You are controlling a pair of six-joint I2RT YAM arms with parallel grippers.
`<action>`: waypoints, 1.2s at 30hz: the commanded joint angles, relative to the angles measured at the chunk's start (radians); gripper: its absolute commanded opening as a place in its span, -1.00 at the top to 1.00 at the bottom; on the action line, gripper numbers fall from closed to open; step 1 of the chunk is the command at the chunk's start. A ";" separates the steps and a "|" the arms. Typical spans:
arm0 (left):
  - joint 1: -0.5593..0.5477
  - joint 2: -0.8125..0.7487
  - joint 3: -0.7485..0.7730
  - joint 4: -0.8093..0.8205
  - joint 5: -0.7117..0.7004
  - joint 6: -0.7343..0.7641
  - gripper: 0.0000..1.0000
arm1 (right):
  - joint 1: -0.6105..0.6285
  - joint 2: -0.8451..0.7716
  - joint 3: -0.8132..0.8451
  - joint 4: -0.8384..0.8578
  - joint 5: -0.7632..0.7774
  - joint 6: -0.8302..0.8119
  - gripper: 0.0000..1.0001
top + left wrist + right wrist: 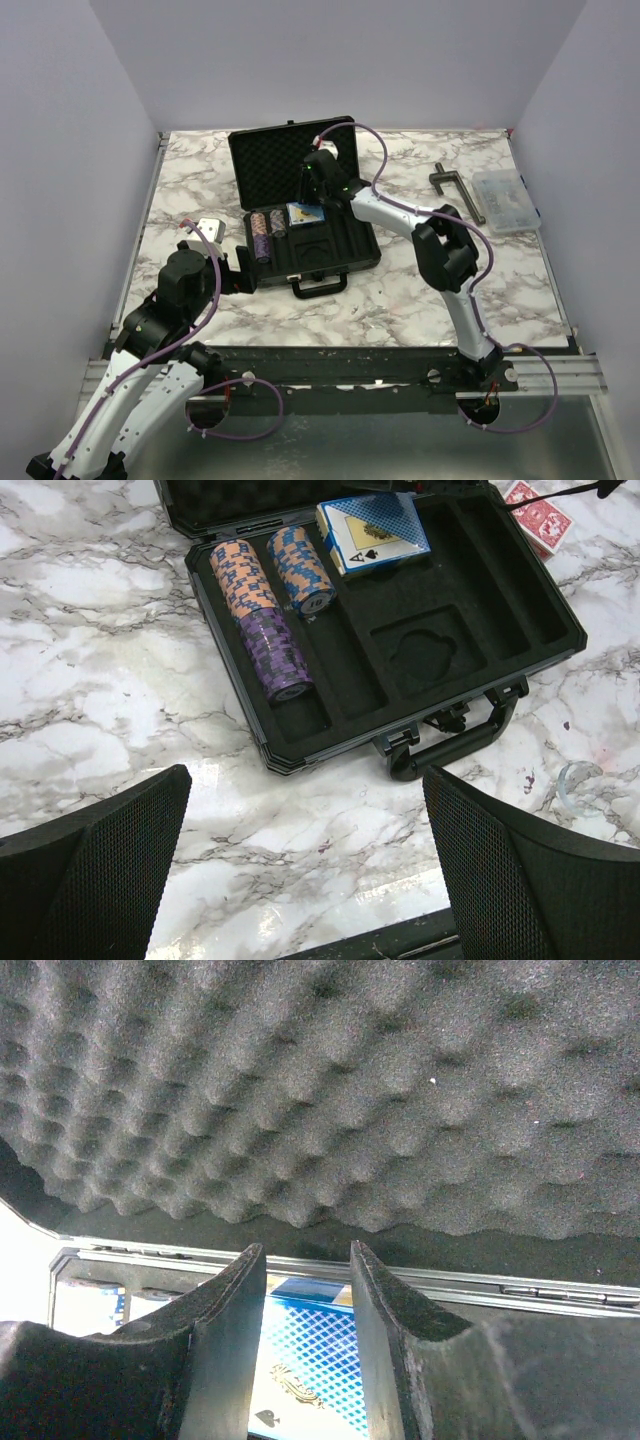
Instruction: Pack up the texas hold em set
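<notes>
The black case (340, 245) lies open mid-table, its foam lid (270, 165) upright and its handle (320, 285) toward me. Orange (243, 575), purple (277, 655) and blue-orange (300, 568) chip stacks fill the left slots. My right gripper (308, 205) reaches into the tray's back, and its fingers (225, 1340) are part open just above the blue card deck (305, 1350). That deck (372, 532) sits tilted in the tray. A red deck (538, 515) lies on the table beyond the case. My left gripper (308, 780) hangs open over bare marble at the case's front left corner.
A dark T-shaped tool (458, 190) and a clear compartment box (505, 200) lie at the back right. White walls close in the table on three sides. The table's dark front rail (400, 945) runs nearer to me than my left gripper.
</notes>
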 commanded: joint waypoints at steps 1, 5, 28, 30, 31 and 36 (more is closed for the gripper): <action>0.001 -0.005 -0.013 0.010 -0.016 0.014 -0.96 | 0.021 -0.025 -0.068 -0.067 -0.008 -0.019 0.14; 0.002 -0.002 -0.012 0.010 -0.016 0.014 -0.96 | 0.022 -0.051 -0.108 -0.061 -0.010 -0.021 0.14; 0.001 -0.011 -0.014 0.010 -0.013 0.011 -0.96 | 0.045 -0.114 -0.256 -0.076 -0.035 -0.025 0.11; 0.002 -0.014 -0.013 0.011 -0.013 0.011 -0.96 | 0.045 -0.115 -0.265 -0.073 -0.037 -0.021 0.11; 0.001 -0.014 -0.014 0.010 -0.013 0.011 -0.96 | 0.045 -0.115 -0.272 -0.071 -0.039 -0.020 0.11; 0.001 -0.014 -0.014 0.010 -0.013 0.011 -0.96 | 0.046 -0.139 -0.275 -0.059 -0.053 -0.036 0.09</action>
